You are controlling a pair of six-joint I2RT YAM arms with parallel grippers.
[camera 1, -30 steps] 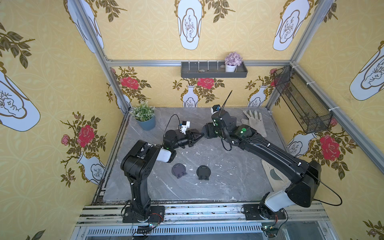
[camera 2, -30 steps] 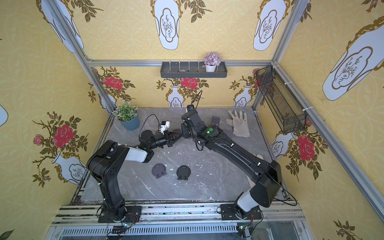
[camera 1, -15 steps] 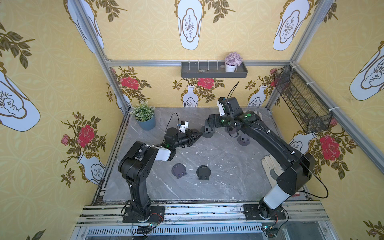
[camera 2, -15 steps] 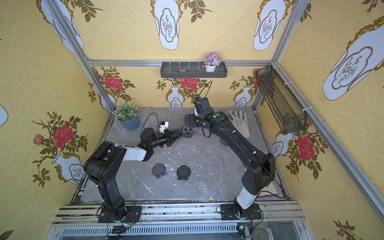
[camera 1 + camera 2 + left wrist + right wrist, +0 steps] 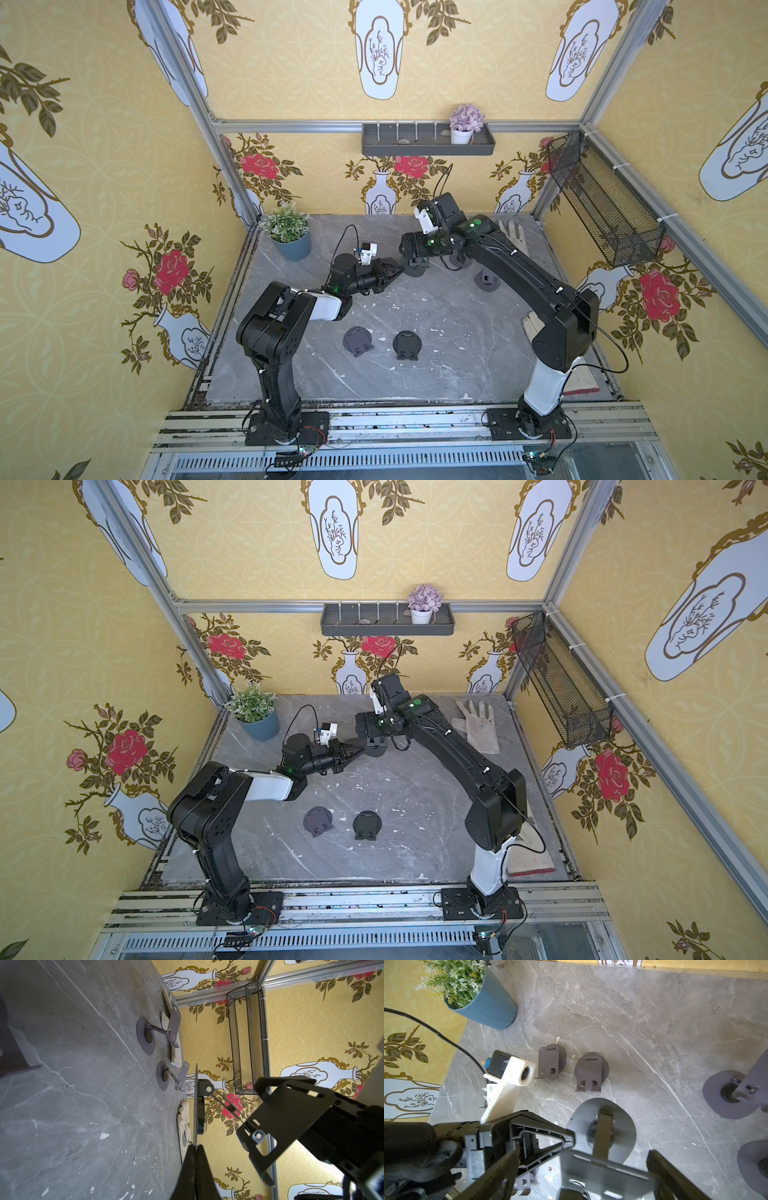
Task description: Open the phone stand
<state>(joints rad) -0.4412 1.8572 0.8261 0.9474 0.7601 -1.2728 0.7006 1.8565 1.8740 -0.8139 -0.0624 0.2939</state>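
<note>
The phone stand (image 5: 602,1122) is a dark grey round base with a hinged arm and a plate (image 5: 291,1115) raised off it. It hangs well above the table at the back middle in both top views (image 5: 415,269) (image 5: 376,750). My left gripper (image 5: 195,1148) is shut on the thin edge of the base (image 5: 195,1105) and shows in both top views (image 5: 397,272) (image 5: 359,750). My right gripper (image 5: 583,1174) is open, one finger on each side of the plate (image 5: 602,1172). It reaches in from the right.
Two folded stands (image 5: 357,338) (image 5: 407,343) lie near the front middle. Two opened stands (image 5: 486,282) (image 5: 145,1034) stand at the back right, under my right arm. A potted plant (image 5: 291,237) is at the back left, a glove (image 5: 478,725) at the back right, a wire basket (image 5: 602,208) on the right wall.
My right gripper's jaws have spread wide and the gripper has come down a little. The left gripper has kept its hold on the base.
</note>
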